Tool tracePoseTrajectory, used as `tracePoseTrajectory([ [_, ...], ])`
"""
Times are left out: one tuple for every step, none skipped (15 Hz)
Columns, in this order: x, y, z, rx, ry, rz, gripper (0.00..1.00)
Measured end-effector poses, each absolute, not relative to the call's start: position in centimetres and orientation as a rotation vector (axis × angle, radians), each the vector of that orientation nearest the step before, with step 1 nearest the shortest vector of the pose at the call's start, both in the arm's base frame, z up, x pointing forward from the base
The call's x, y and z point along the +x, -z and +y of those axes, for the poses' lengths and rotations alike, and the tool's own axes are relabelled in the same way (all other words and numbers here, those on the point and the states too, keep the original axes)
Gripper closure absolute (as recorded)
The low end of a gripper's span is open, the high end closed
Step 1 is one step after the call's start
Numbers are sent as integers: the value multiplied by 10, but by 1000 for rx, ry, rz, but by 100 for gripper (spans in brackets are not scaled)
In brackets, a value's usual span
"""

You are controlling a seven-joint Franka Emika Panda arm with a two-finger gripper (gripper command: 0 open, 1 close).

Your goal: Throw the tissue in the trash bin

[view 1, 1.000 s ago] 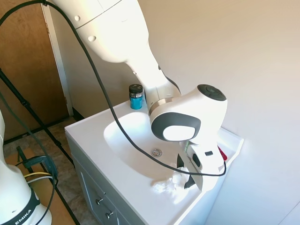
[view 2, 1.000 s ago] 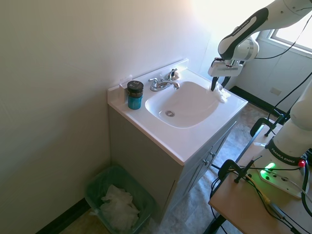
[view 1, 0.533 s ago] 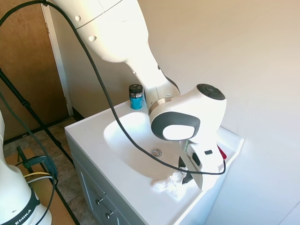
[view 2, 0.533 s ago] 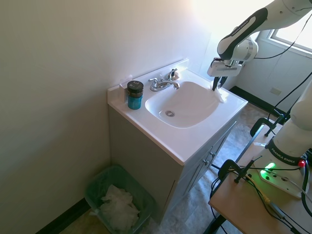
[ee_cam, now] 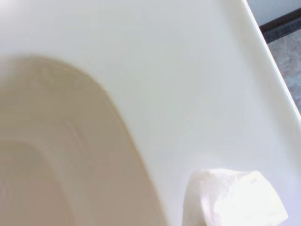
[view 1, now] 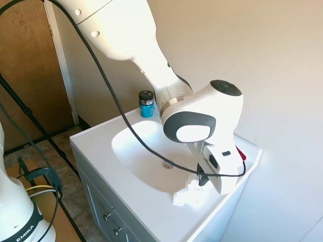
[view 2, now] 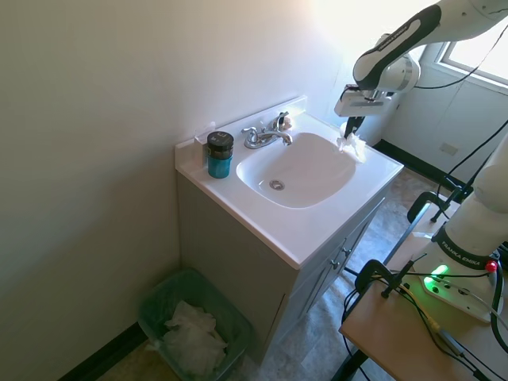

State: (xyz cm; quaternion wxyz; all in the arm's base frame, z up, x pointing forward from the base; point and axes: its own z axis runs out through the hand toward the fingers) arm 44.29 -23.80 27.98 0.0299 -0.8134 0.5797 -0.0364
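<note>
The tissue (view 1: pixel 189 194) is a white crumpled wad held in my gripper (view 1: pixel 202 180), resting on the near right corner of the white vanity top. In the second exterior view the tissue (view 2: pixel 350 146) sits under the gripper (view 2: pixel 350 129), whose fingers are shut on it. The wrist view shows the tissue (ee_cam: pixel 235 198) against the countertop beside the basin's edge. The trash bin (view 2: pixel 162 289) is a green basket on the floor to the left of the vanity, with white crumpled paper inside, far below and away from the gripper.
A blue jar with a black lid (view 2: pixel 219 154) stands at the back left of the counter, beside the chrome faucet (view 2: pixel 266 136). The sink basin (view 2: pixel 302 171) fills the middle. A small red part shows on my gripper.
The gripper has risen a little and bunched the tissue up, still resting on the countertop. The wad now sits bunched under the fingers instead of lying spread on the counter.
</note>
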Motion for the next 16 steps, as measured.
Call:
tracePoseTrajectory([
  [448, -291, -229, -2504, 129, 1787, 100],
  [454, -305, -217, -2495, 150, 1784, 100],
  [460, -320, -202, -2488, 172, 1778, 100],
  [467, -335, -183, -2480, 201, 1772, 100],
  [473, -350, -163, -2467, 232, 1764, 100],
  [480, -364, -140, -2458, 265, 1750, 100],
  [486, -378, -113, -2457, 296, 1728, 100],
  [491, -391, -80, -2464, 329, 1700, 100],
  [494, -402, -44, -2476, 364, 1673, 100],
  [495, -410, -7, -2489, 394, 1645, 100],
  [495, -415, 31, -2504, 415, 1611, 100],
  [494, -418, 64, -2520, 435, 1581, 100],
  [494, -420, 96, -2536, 449, 1558, 100],
  [494, -422, 129, -2554, 457, 1530, 100],
  [495, -421, 158, -2570, 461, 1500, 100],
  [497, -418, 187, -2588, 460, 1471, 100],
])
